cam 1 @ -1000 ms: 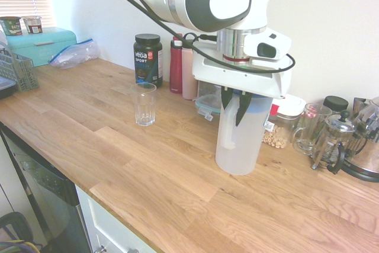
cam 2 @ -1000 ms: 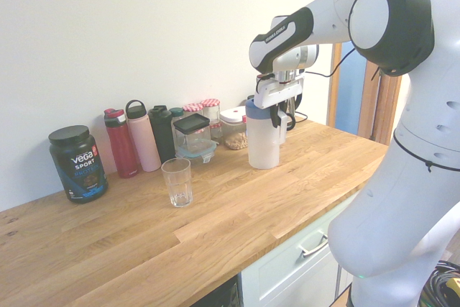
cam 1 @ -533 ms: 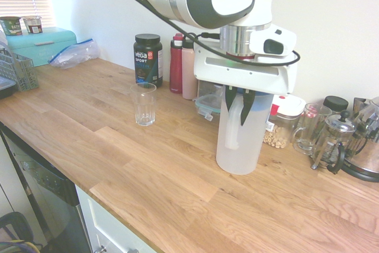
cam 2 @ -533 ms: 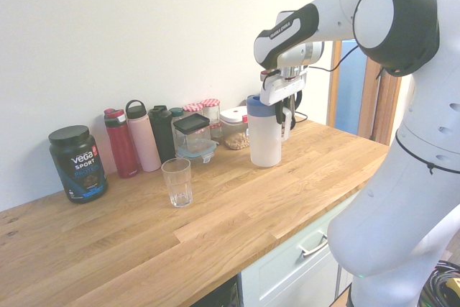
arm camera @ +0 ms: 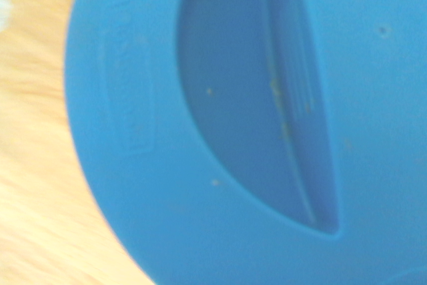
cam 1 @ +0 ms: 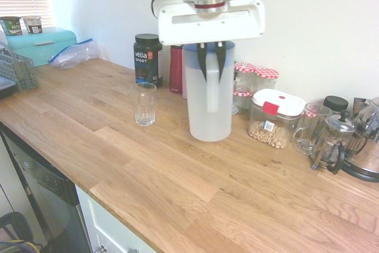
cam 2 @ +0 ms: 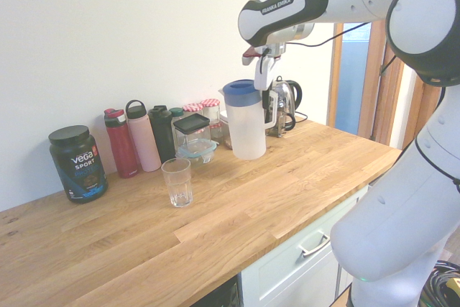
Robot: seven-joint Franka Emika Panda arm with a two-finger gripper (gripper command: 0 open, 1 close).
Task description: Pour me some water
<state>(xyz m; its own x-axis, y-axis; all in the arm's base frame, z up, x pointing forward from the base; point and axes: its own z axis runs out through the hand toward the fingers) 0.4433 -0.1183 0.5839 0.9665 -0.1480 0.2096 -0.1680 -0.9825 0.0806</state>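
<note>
In the first exterior view, we see a wooden tabletop (cam 1: pixel 148 158) against a white wall (cam 1: pixel 320 28); from the glass (cam 1: pixel 144 105), at three o'clock, the jug (cam 1: pixel 198 117) has shifted toward eleven, its handle (cam 1: pixel 212 98) pinched in our closed claw (cam 1: pixel 212 80).

Count of items on counter, by kind.
Drinking glass (cam 1: pixel 144 105): 1; frosted jug (cam 1: pixel 209 105): 1; black-lidded tub (cam 2: pixel 77 165): 1; red bottle (cam 2: pixel 121 144): 1; pink bottle (cam 2: pixel 144 140): 1; teal box (cam 1: pixel 44 47): 1; French press (cam 1: pixel 333 140): 1; small food cups (cam 1: pixel 32 25): 2.

Exterior views face the counter from different angles; wrist close.
</note>
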